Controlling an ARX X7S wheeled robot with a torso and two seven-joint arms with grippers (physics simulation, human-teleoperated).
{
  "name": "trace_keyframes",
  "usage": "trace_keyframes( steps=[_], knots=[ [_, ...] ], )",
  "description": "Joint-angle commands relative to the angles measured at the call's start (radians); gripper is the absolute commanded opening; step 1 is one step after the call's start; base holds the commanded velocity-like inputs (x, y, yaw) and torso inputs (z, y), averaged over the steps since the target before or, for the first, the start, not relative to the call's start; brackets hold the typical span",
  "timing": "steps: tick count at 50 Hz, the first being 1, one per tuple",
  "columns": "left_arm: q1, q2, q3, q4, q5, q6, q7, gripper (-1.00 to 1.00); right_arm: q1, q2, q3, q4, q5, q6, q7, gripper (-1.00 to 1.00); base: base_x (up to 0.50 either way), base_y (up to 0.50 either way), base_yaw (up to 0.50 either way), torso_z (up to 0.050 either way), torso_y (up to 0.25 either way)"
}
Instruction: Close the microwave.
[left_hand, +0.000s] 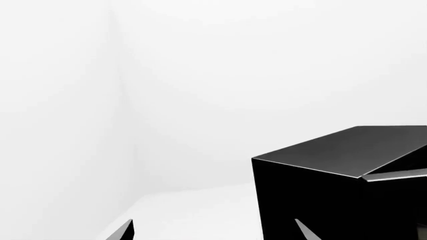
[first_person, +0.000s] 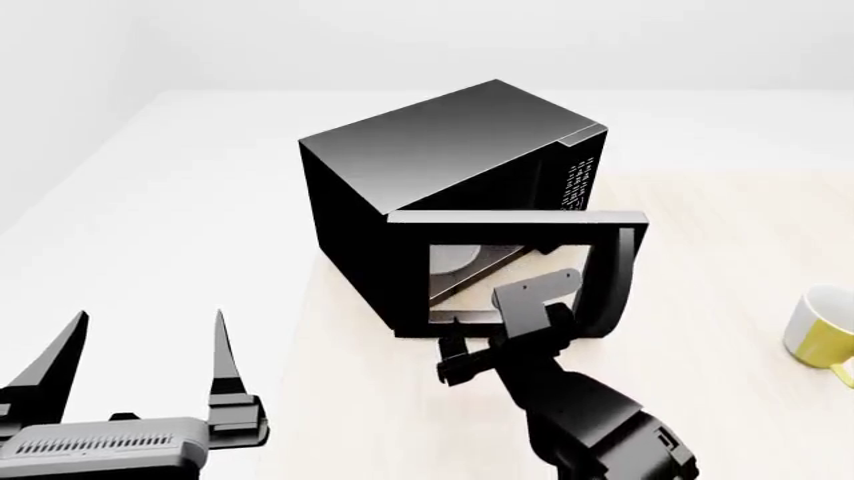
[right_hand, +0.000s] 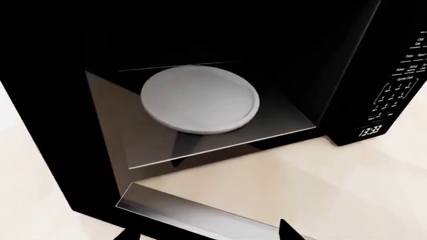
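1. Left gripper (first_person: 144, 345), nearest, at the near left: fingers spread wide, holding nothing, well apart from the microwave. Looks idle for this task.
2. Right gripper (first_person: 514, 315), near centre, raised just in front of the door: touching or just short of the door's outer face, can't tell which. Its wrist view shows only two dark fingertips with a gap between them; jaws appear parted, empty, but exact width can't be read.
3. Door (first_person: 523, 270) of the microwave (first_person: 441, 140): hinged on the left, swung out so its window faces the robot, clearly open. Curved handle (first_person: 617, 280) on its right free edge, not gripped.
4. Through the opening in the right wrist view: white turntable plate (right_hand: 199, 100) in the cavity, keypad panel (right_hand: 400, 85) to its right.
5. Microwave body sits on the light table (first_person: 694, 400), centre, farther back, angled to the robot.
6. Yellow-and-white mug (first_person: 825, 330) at the right edge, not involved.
7. Progress: closing not done. Left to do: push the door around to the cavity until shut.
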Motion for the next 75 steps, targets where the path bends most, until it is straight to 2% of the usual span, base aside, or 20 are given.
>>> trace_keyframes(
  steps=[1,22,38,49,75],
  knots=[
    [-0.004,-0.001,0.004,-0.006,0.000,0.001,-0.003,1.00,0.021,0.004,0.010,0.002,-0.016,0.004,0.006,1.00,0.00,0.00,0.00,0.000,0.000],
    [-0.005,-0.006,0.009,0.014,-0.006,-0.022,-0.013,1.00,0.053,0.017,0.018,-0.069,0.007,0.056,0.032,1.00,0.00,0.00,0.00,0.000,0.000],
    [-0.009,-0.009,0.010,0.019,-0.009,-0.027,-0.020,1.00,0.097,0.000,0.027,0.001,0.001,0.041,0.016,1.00,0.00,0.00,0.00,0.000,0.001],
    [-0.008,-0.011,0.010,0.020,-0.010,-0.027,-0.025,1.00,0.142,-0.041,0.022,0.153,-0.021,0.000,-0.025,1.00,0.00,0.00,0.00,0.000,0.001],
    [-0.009,-0.017,0.013,0.014,-0.016,-0.022,-0.030,1.00,0.197,-0.055,0.005,0.228,-0.040,-0.013,-0.057,1.00,0.00,0.00,0.00,0.000,0.000]
  ],
)
